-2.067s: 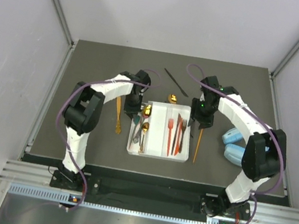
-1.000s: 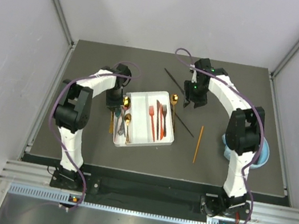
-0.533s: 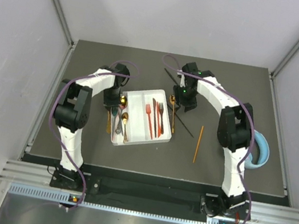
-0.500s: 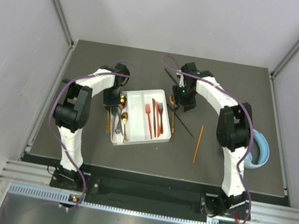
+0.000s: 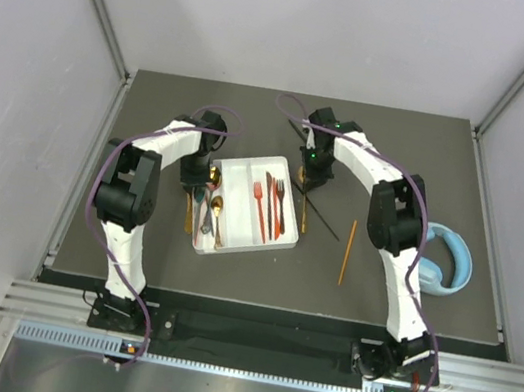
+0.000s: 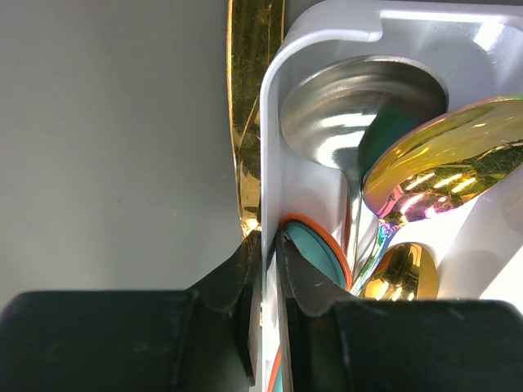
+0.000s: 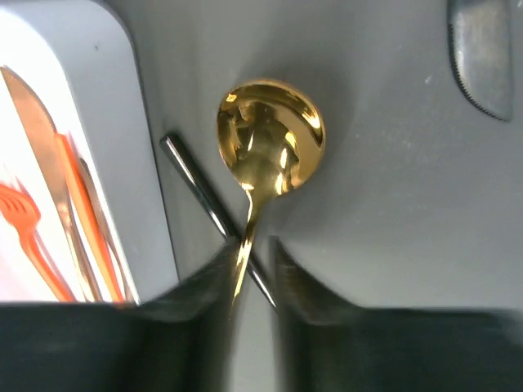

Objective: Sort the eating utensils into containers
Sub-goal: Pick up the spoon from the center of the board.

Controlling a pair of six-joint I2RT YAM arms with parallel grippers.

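At its side wall, the white tray (image 6: 274, 155) sits clamped in the left hand (image 6: 266, 245).

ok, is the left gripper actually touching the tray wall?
Touching. The left wrist view shows the left gripper pinching the side wall of the white tray, one finger pressed against each face, with no gap.

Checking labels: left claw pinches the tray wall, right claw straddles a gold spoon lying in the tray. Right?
No: the right wrist view shows the gold spoon on the table beside the tray, not in it. Rest holds.
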